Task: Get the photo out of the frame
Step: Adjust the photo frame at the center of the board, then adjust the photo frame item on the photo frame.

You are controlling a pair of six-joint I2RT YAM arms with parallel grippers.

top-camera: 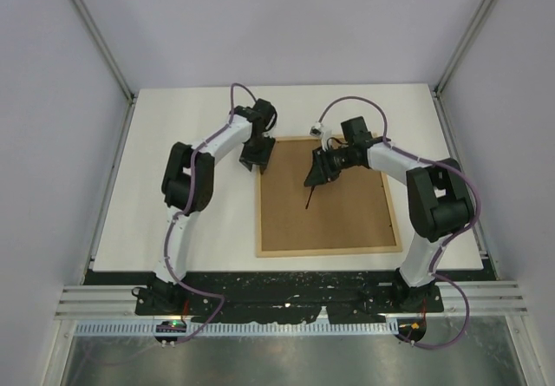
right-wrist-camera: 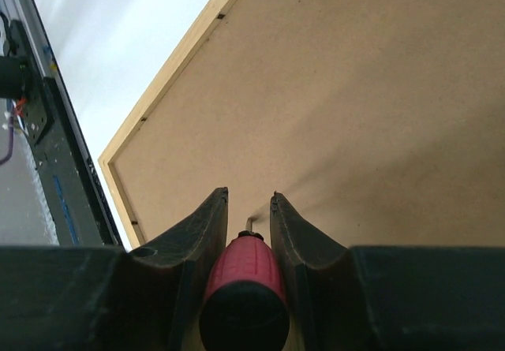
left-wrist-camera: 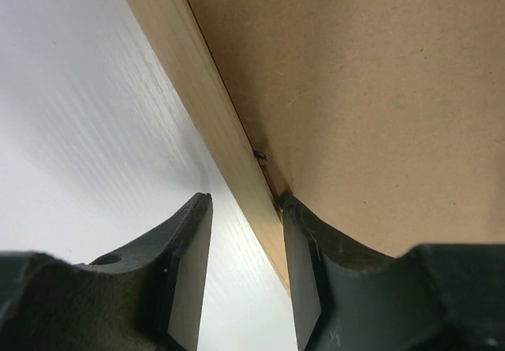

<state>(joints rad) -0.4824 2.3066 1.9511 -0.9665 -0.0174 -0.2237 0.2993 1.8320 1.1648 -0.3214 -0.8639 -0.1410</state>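
The frame (top-camera: 329, 251) lies face down on the white table, its brown fibreboard back (top-camera: 351, 217) up. The photo is hidden beneath that back. My left gripper (top-camera: 257, 162) is at the frame's far left corner. In the left wrist view it (left-wrist-camera: 245, 199) stands open astride the light-wood rail (left-wrist-camera: 213, 106), one finger over the table and the other at the board's edge, near a small metal tab (left-wrist-camera: 261, 155). My right gripper (top-camera: 319, 171) is shut on a red-handled screwdriver (right-wrist-camera: 243, 280), whose thin shaft (top-camera: 310, 197) points down at the board (right-wrist-camera: 355, 91).
The white table (top-camera: 191, 221) stretches to the left and far side of the frame. A black base rail (top-camera: 286, 286) runs along the near edge. Grey walls and metal posts enclose the table on three sides.
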